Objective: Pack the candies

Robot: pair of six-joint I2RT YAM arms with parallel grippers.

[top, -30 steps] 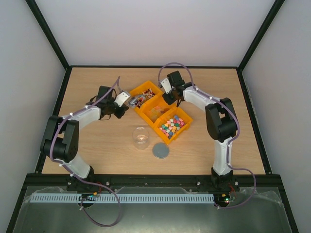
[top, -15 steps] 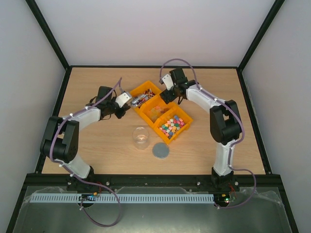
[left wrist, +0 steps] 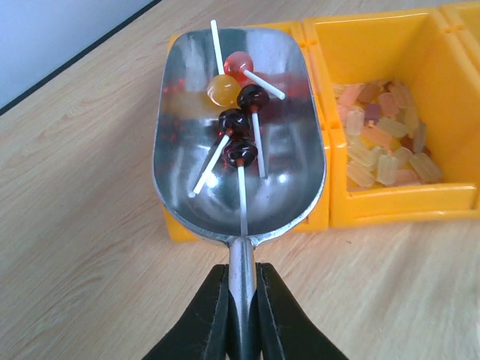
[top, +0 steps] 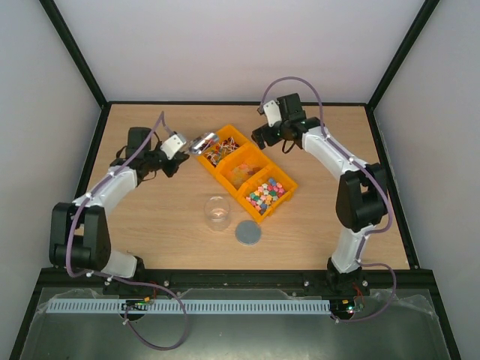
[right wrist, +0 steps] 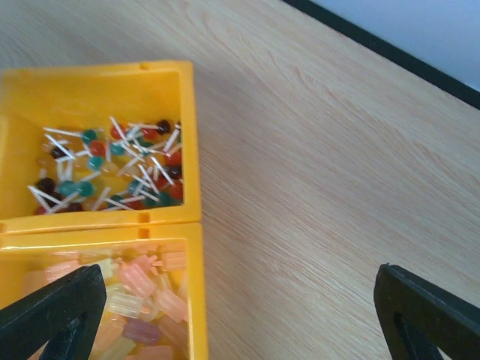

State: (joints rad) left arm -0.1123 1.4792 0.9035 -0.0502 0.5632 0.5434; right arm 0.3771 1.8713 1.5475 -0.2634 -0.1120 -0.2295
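Left claw (left wrist: 241, 276) clamps the scoop (left wrist: 187, 127), candies (left wrist: 235, 120) ahead in its bowl; right claw (right wrist: 240, 289) spread apart

Bright, even overhead light; sharp views.
Shadows are faint. White glare spots the scoop (left wrist: 289, 150); fingertips (right wrist: 52, 311) of the right gripper (right wrist: 236, 315) blur at five and seven o'clock.

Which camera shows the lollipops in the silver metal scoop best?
The left wrist view: five round lollipops lie in the silver metal scoop, colours and white sticks clear. In the top external view the scoop is a small glint, its contents unreadable. The right wrist view shows only other lollipops in the yellow plastic bin, no scoop.
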